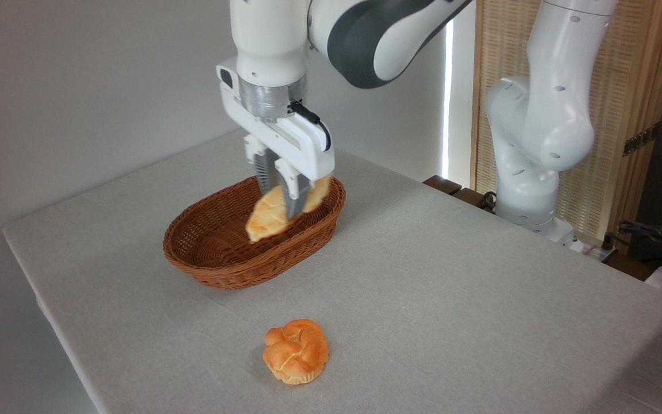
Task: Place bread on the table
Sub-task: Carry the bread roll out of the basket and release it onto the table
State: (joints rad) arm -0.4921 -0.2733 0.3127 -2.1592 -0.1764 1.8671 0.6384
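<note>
The pale golden, leaf-shaped bread hangs tilted above the brown wicker basket, its lower end pointing down to the left. My gripper is shut on the bread's middle, and the fingers cover part of it. The bread's upper end shows to the right of the fingers, near the basket's far rim. The table is covered with a light grey cloth, and the basket stands on it at the centre left.
A round, knotted orange-brown bun lies on the cloth in front of the basket. The arm's white base stands beyond the table's right rear edge. Cables and a dark object lie at the far right.
</note>
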